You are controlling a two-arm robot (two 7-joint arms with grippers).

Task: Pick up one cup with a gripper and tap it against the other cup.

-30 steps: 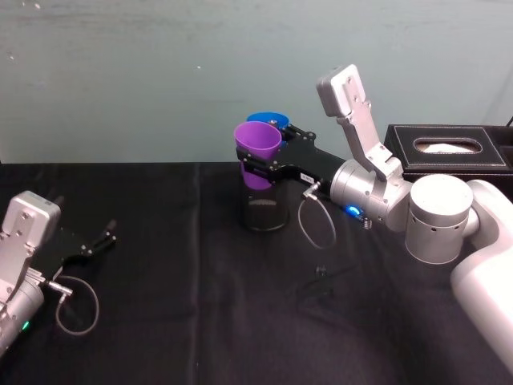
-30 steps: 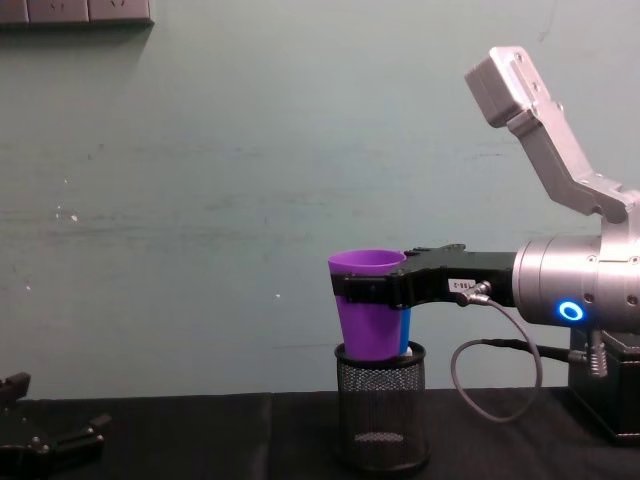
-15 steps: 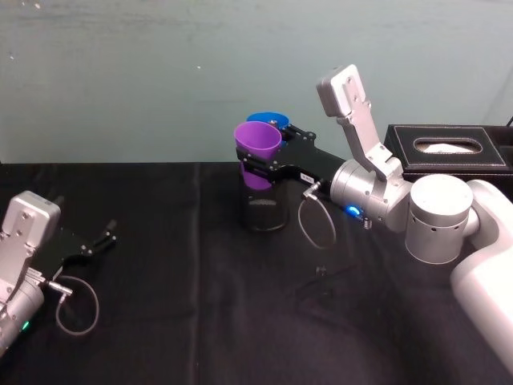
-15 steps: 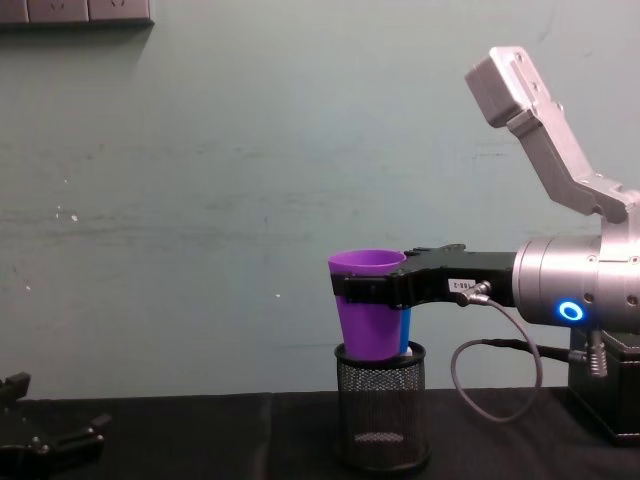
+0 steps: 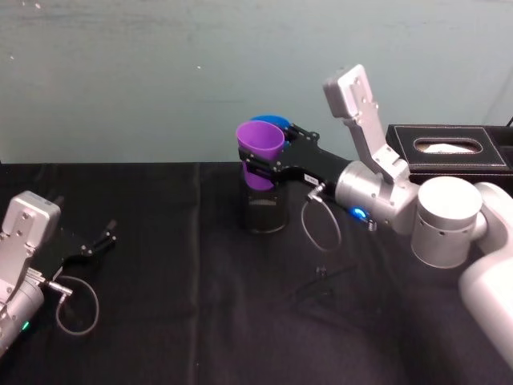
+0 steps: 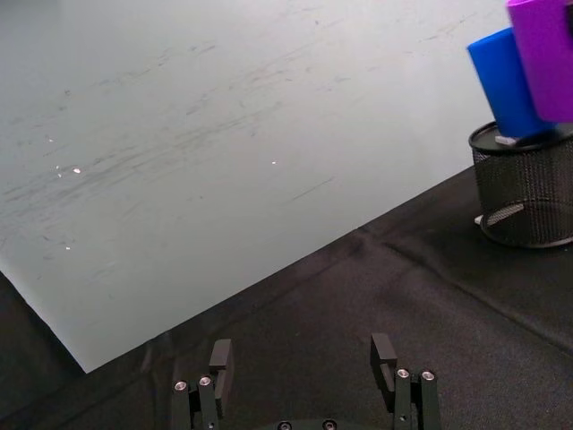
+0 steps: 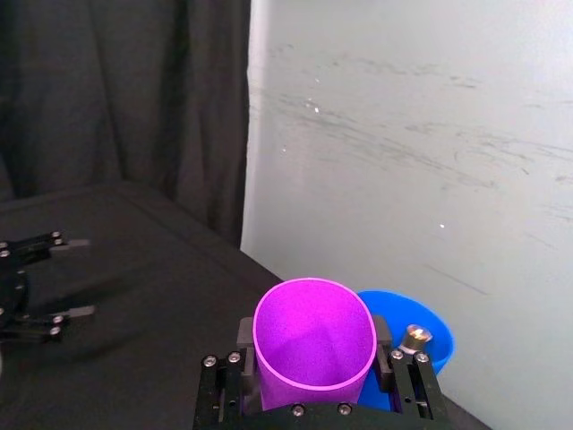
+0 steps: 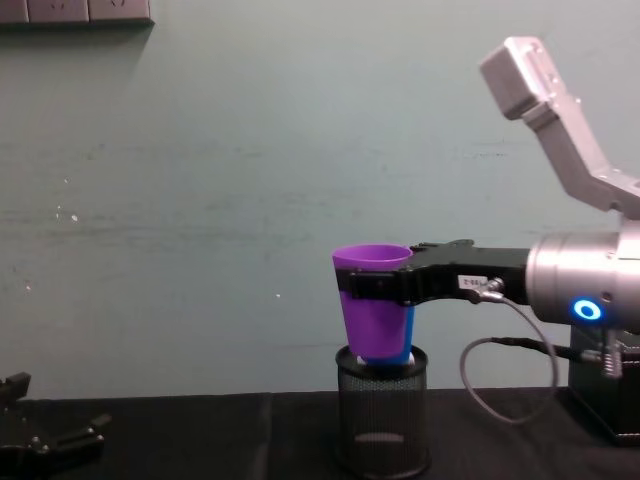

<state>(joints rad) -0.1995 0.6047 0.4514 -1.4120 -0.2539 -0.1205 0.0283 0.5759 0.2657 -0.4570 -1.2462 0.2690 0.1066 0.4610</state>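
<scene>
My right gripper point(image 5: 268, 151) is shut on the purple cup point(image 5: 259, 148), holding it upright just above a black mesh pen holder point(image 5: 264, 212). Its fingers clamp the purple cup point(image 8: 375, 305) below the rim, as the right gripper point(image 8: 352, 285) shows from the side. The blue cup point(image 5: 272, 122) stands on the pen holder directly behind the purple one. In the right wrist view the purple cup point(image 7: 313, 345) and blue cup point(image 7: 423, 333) sit rim to rim; I cannot tell whether they touch. My left gripper point(image 5: 98, 241) is held open above the table at the left.
A black tissue box point(image 5: 449, 148) stands at the back right, behind my right arm. A black cloth point(image 5: 184, 305) covers the table. A pale green wall point(image 8: 200, 200) rises close behind the pen holder point(image 8: 380, 430). A cable loops under my right wrist.
My right gripper has shifted slightly right with the purple cup. The left arm has not moved.
</scene>
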